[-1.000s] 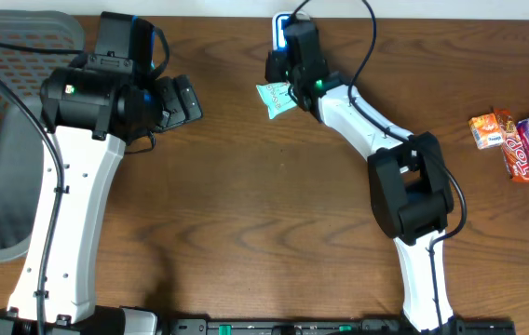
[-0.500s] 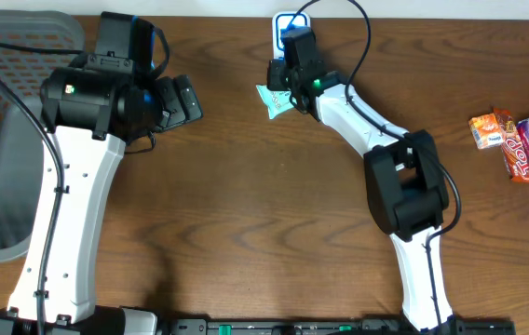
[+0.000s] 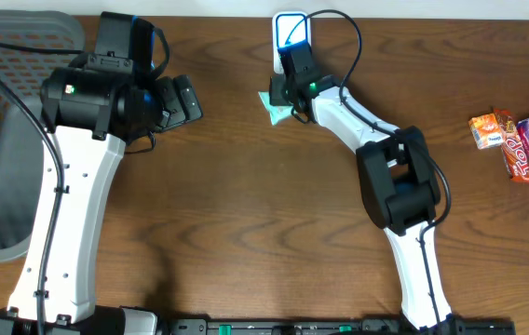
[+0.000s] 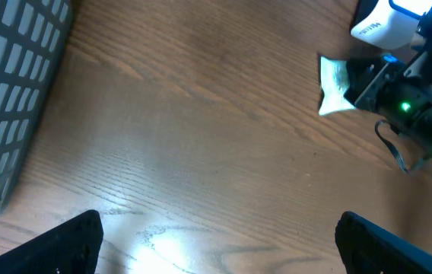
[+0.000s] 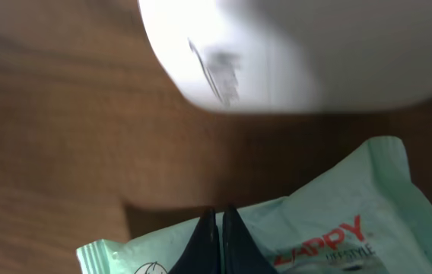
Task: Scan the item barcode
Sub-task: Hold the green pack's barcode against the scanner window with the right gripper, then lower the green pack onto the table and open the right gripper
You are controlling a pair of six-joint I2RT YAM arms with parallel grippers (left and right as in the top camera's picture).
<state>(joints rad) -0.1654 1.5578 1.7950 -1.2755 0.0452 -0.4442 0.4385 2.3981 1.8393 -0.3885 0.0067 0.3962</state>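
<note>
- The right gripper (image 5: 216, 234) is clenched on the edge of a mint-green plastic snack packet (image 3: 275, 106); the packet sits just below the white barcode scanner with a blue-lit window (image 3: 290, 29), at the table's far edge
- The left gripper (image 4: 220, 245) is released, jaws wide, above bare brown wood beside a grey mesh basket (image 3: 2, 140)
- Orange and pink snack packs (image 3: 518, 140) lie close together, at the right

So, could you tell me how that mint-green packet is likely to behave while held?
Probably floppy: the packet is a thin sealed wrapper pinched at one edge by the right end effector, so it may sag. It looks flat and hardly filled, so likely light. Its smooth film looks slippery and could slide out.
</note>
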